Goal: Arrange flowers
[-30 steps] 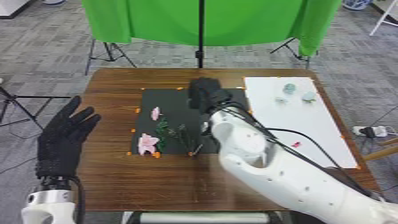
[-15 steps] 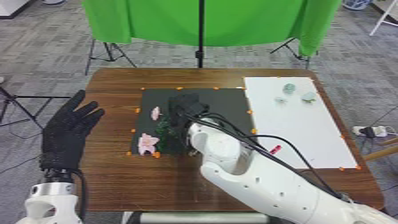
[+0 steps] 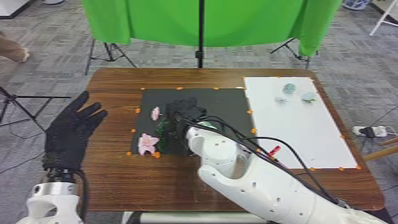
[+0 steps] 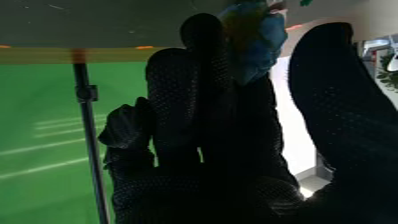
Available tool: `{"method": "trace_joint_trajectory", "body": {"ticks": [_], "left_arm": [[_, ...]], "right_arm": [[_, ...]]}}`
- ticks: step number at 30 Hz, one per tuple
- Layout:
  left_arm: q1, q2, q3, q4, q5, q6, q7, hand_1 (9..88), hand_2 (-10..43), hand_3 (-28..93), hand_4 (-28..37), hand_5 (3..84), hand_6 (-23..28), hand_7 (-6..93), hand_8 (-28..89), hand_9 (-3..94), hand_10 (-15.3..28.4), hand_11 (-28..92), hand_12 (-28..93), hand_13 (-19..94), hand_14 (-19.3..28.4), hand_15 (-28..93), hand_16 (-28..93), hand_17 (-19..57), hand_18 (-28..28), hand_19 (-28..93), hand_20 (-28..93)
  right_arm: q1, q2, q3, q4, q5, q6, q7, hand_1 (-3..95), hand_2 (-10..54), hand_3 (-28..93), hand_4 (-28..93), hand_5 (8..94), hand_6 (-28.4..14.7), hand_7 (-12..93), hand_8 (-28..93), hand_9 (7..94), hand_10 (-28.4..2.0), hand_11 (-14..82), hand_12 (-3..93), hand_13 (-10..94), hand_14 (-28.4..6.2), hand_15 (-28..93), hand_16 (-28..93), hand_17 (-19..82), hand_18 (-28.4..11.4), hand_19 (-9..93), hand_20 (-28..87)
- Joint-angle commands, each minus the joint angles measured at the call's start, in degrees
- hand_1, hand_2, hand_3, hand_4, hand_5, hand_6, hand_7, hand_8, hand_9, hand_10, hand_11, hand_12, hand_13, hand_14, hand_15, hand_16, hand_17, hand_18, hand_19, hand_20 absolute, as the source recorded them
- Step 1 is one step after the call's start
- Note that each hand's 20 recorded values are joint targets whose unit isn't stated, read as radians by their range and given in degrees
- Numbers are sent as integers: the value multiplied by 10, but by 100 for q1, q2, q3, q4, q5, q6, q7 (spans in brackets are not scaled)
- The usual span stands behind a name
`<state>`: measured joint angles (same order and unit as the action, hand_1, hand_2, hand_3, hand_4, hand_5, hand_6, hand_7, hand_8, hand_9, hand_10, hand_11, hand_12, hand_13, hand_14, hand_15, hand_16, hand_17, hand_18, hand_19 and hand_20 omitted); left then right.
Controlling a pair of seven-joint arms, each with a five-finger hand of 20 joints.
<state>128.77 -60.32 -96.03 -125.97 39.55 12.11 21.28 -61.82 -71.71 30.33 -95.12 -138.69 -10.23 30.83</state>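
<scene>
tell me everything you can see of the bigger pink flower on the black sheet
The bigger pink flower is pale pink, with several spread, pointed petals giving it a star-like outline; it looks artificial, perhaps fabric. It lies open at the near left corner of the black sheet, just nearer than the smaller pink flower. Green leaves sit close on its right; whether they join it, I cannot tell. Neither hand touches it.

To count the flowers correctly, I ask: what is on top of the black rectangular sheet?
On the left of the sheet lie two pink flowers and green leaves. The robot's black-gloved right hand and white arm hide part of it; what is there, I cannot tell.
</scene>
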Motion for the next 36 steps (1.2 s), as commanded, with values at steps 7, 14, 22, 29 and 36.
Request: {"method": "trace_joint_trajectory", "body": {"ticks": [7, 14, 22, 29, 36], "left_arm": [[35, -2, 40, 40, 36, -50, -57, 264, 94, 736, -210, 352, 89, 119, -89, 330, 196, 262, 123, 225, 243, 486, -64, -112, 199, 424, 195], [32, 87, 70, 41, -30, 30, 43, 265, 94, 738, -207, 352, 89, 121, -89, 330, 196, 263, 123, 225, 243, 487, -64, -112, 199, 424, 195], [217, 86, 49, -26, -92, 120, 207, 267, 95, 737, -205, 354, 89, 121, -89, 330, 196, 263, 123, 225, 244, 488, -65, -112, 199, 424, 195], [149, 85, 81, -29, -77, 106, 188, 266, 95, 738, -205, 353, 89, 121, -89, 330, 195, 264, 123, 225, 244, 488, -65, -112, 199, 425, 195], [193, 55, 99, -40, -80, 124, 216, 266, 95, 737, -206, 353, 89, 120, -89, 329, 195, 264, 123, 225, 243, 488, -66, -113, 199, 425, 195]], "right_arm": [[38, -95, 77, -185, -120, -199, -98, 366, -95, 726, -283, 601, 20, 127, -123, 674, -140, 402, 171, 561, -138, 846, 134, 215, -213, 932, 602], [96, -101, 53, -178, -129, -246, -13, 343, -95, 718, -283, 537, 30, 111, -120, 665, -150, 399, 168, 553, -146, 857, 140, 215, -224, 932, 610], [204, 166, 248, -389, -2, 248, 132, 331, -95, 710, -283, 547, 25, 109, -117, 658, -159, 379, 164, 544, -155, 853, 138, 219, -235, 932, 608], [616, 1344, 1020, -383, 1079, 906, 985, 312, -95, 732, -283, 560, 15, 110, -117, 647, -171, 307, 147, 523, -160, 808, 116, 217, -234, 932, 606], [609, 2265, 1517, 184, 1484, 991, 1502, 312, -95, 753, -283, 534, 15, 114, -118, 588, -189, 207, 132, 482, -162, 748, 87, 194, -230, 920, 579]]}}
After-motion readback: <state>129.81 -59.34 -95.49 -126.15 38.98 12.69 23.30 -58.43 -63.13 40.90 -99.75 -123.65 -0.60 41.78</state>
